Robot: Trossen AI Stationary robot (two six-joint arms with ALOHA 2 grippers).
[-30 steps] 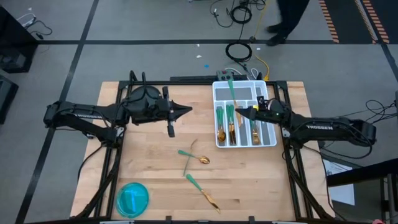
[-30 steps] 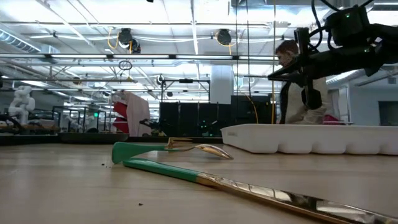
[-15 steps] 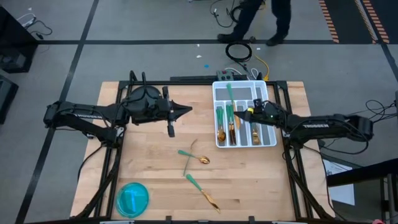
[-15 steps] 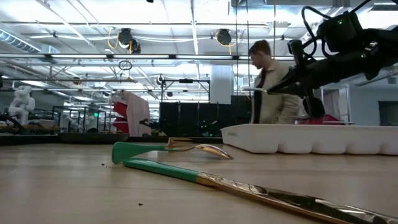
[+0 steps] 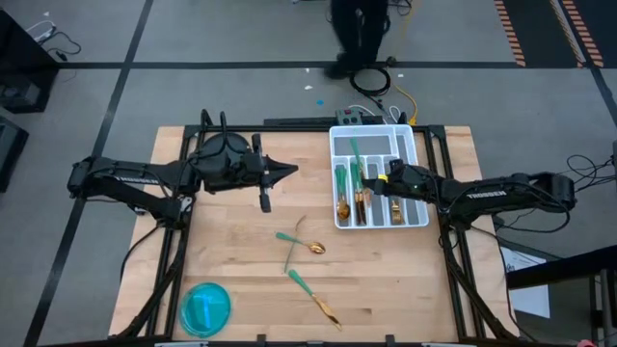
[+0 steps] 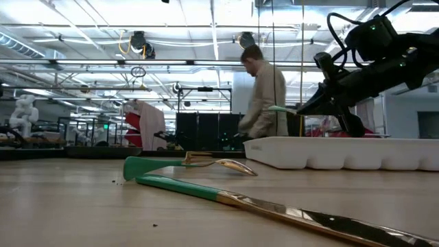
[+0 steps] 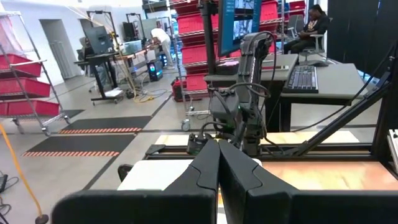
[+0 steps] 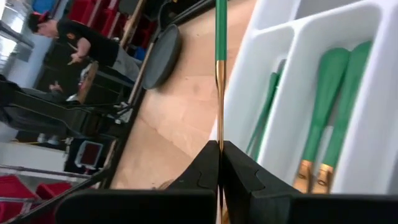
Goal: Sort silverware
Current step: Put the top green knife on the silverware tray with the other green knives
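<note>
My right gripper hovers over the white tray, shut on one piece of silverware whose teal handle sticks out past the fingertips. Several more gold-and-teal pieces lie in the tray's compartments. Three pieces rest flat on the wooden table: a spoon, a piece crossing it, and another nearer the front edge. My left gripper is shut above the table's left half and touches nothing. My right gripper pinches the piece between its two fingers at the gold neck, just below the teal handle. The fingers lie across the piece, coming from the table's right. The piece is lifted clear above the tray, roughly level, with its handle pointing toward the tray's far side.
A blue round bowl stands near the table's front left corner. The tray sits at the far right of the table. A person walks past behind the table. Bare wood lies between the arms.
My right gripper, still shut on the piece, has moved toward the table's near edge and down toward the tray, tipping its fingers lower. The held piece's handle end came from over the tray's far rim to above its compartments. A person walked across the background.
</note>
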